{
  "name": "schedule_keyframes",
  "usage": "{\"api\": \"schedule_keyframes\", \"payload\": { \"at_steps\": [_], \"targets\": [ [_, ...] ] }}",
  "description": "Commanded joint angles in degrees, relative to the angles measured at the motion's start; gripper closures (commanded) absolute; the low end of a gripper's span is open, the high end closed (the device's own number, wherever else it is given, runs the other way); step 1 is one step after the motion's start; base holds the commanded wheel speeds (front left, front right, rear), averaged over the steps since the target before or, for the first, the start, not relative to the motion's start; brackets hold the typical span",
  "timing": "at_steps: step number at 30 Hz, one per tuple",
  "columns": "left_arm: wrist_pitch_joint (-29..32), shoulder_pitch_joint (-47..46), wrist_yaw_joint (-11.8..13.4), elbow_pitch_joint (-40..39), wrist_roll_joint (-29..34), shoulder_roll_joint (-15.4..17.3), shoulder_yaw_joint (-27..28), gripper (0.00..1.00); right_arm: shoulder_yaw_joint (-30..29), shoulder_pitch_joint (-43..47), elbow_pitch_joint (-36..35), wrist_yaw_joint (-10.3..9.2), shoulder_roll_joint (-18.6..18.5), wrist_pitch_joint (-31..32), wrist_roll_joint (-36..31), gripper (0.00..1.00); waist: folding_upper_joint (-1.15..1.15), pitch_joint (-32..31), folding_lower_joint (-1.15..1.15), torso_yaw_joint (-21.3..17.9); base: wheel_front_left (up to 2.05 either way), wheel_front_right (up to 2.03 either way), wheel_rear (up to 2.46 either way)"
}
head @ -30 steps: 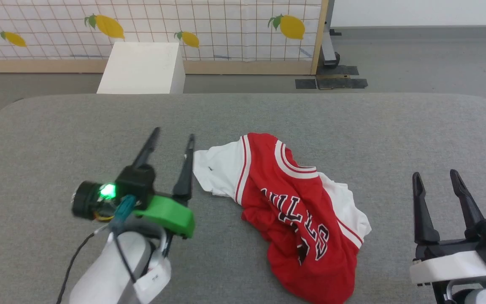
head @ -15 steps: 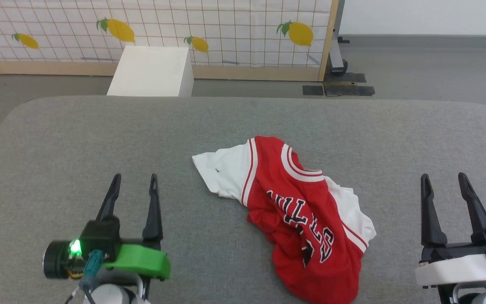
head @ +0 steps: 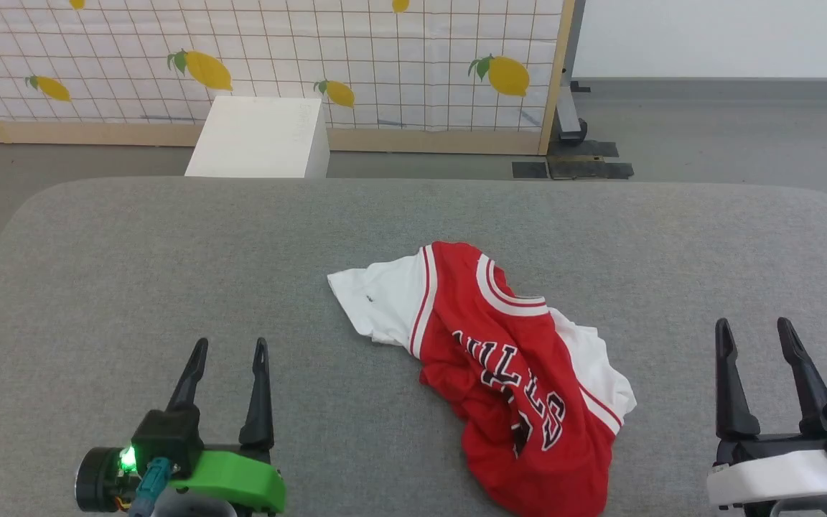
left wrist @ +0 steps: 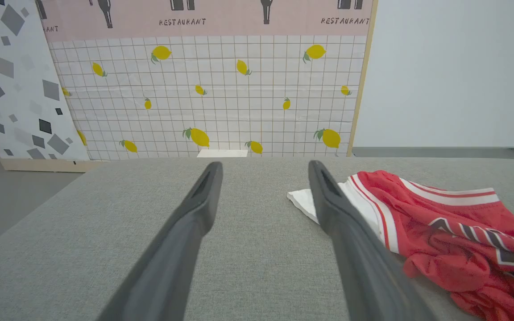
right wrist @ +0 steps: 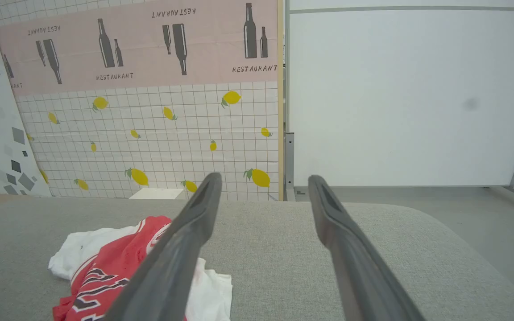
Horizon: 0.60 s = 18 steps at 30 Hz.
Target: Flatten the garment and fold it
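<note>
One garment [head: 500, 359], crumpled, worktop [head: 169, 251] centre. My left jaws, seven o'clock, parted, empty; right jaws, five o'clock, likewise.

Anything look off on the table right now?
Only the shirt: it lies crumpled in a heap on the table, lettering twisted and sideways, one white sleeve splayed toward the left gripper. Both that and the right gripper are open and clear of it. No damage visible.

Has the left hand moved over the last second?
Yes. The left hand has pulled back toward the robot and leftward, away from the white sleeve of the crumpled red basketball T-shirt.
</note>
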Motion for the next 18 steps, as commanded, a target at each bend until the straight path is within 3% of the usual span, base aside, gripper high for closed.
{"api": "schedule_keyframes", "payload": {
  "at_steps": [1,18],
  "targets": [
    [-0.2,1.0,-0.5,0.1,0.8,-0.5,0.6,0.0,0.1,0.8,0.1,-0.09,0.0,-0.3,0.6,0.0,0.0,0.0,0.0,0.1,0.0,0.0,0.0],
    [-0.2,1.1,-3.5,0.8,2.9,-2.6,3.6,0.0,0.7,0.8,1.7,-0.09,0.0,-0.3,0.4,0.0,0.0,0.2,0.0,0.2,0.0,0.0,0.0]
  ]
}}
